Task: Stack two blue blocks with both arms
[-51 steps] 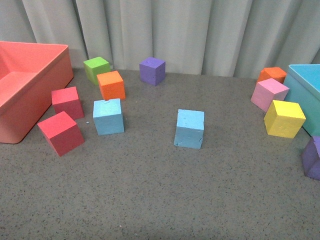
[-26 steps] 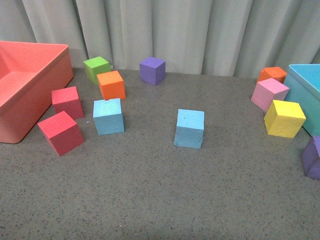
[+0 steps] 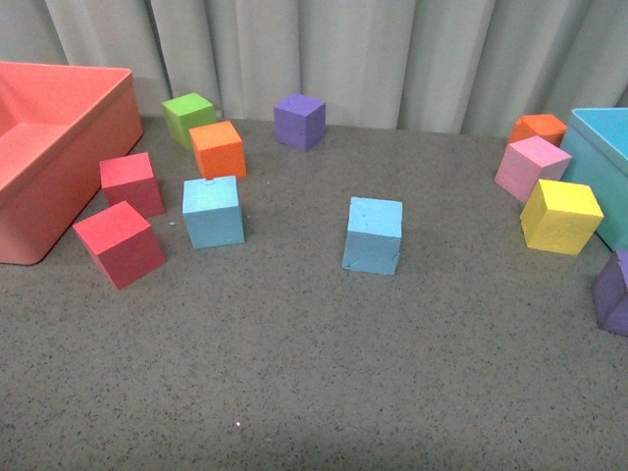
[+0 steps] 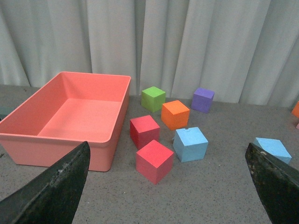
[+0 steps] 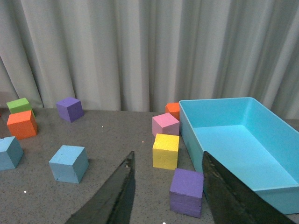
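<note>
Two sky-blue blocks stand apart on the grey table: one at left [image 3: 213,211] next to the red cubes, one in the middle [image 3: 373,235]. Neither arm shows in the front view. The left wrist view shows both blocks, the left one [image 4: 190,143] and the middle one [image 4: 273,148]. My left gripper [image 4: 167,145] is open wide and empty, well short of them. The right wrist view also shows the middle block [image 5: 69,163] and the left block [image 5: 9,153]. My right gripper [image 5: 168,154] is open and empty, away from both.
A coral bin [image 3: 59,147] stands at the left and a turquoise bin [image 3: 603,162] at the right. Two red cubes [image 3: 120,243], an orange [image 3: 218,149], a green [image 3: 188,118] and a purple cube [image 3: 299,120] lie near the blocks. Pink [image 3: 531,167], yellow [image 3: 560,216] and purple cubes [image 5: 187,191] sit by the turquoise bin.
The whole scene sits a little higher in the front view than before. No block has moved relative to the others.
</note>
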{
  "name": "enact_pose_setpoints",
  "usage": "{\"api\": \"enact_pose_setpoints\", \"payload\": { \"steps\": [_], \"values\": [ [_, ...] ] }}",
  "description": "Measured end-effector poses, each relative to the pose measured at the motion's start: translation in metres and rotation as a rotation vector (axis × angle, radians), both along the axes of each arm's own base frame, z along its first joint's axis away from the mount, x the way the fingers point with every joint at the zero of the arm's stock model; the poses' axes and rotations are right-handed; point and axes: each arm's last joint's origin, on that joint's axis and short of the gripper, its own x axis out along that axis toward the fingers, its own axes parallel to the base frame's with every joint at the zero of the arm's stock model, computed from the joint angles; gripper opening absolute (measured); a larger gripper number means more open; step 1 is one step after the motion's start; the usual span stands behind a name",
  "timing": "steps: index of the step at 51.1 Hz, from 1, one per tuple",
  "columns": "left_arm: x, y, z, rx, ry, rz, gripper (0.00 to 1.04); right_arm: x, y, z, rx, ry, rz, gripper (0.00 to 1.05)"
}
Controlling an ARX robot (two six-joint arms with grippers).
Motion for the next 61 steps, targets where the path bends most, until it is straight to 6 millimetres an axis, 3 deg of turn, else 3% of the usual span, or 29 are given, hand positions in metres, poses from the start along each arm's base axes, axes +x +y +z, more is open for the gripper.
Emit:
{"api": "enact_pose_setpoints", "payload": {
  "steps": [7, 10, 14, 21, 27, 42, 50, 61],
  "values": [
    [0.000, 0.000, 0.000, 0.002, 0.013, 0.009, 0.98, 0.000, 0.000, 0.000, 0.000, 0.000, 0.000, 0.72],
    [0.005, 0.000, -0.004, 0.013, 0.187, 0.075, 0.98, 0.000, 0.000, 0.000, 0.000, 0.000, 0.000, 0.86],
    [0.018, -0.002, -0.007, 0.014, 0.275, 0.066, 0.98, 0.000, 0.000, 0.000, 0.002, -0.001, 0.000, 0.97],
    [0.058, -0.014, 0.006, 0.011, 0.350, -0.010, 0.98, 0.000, 0.000, 0.000, 0.001, -0.001, 0.000, 0.95],
    [0.116, -0.028, 0.013, -0.004, 0.461, -0.045, 0.98, 0.000, 0.000, 0.000, 0.001, -0.001, 0.000, 0.95],
    [0.244, -0.068, -0.022, -0.050, 0.842, -0.013, 0.98, 0.000, 0.000, 0.000, 0.001, -0.001, 0.000, 0.95],
    [0.278, -0.083, -0.030, -0.040, 0.909, -0.006, 0.98, 0.000, 0.000, 0.000, 0.001, 0.000, 0.000, 0.95],
    [0.308, -0.097, -0.039, -0.030, 0.960, 0.002, 0.98, 0.000, 0.000, 0.000, 0.001, -0.001, 0.000, 0.95]
  ]
}}
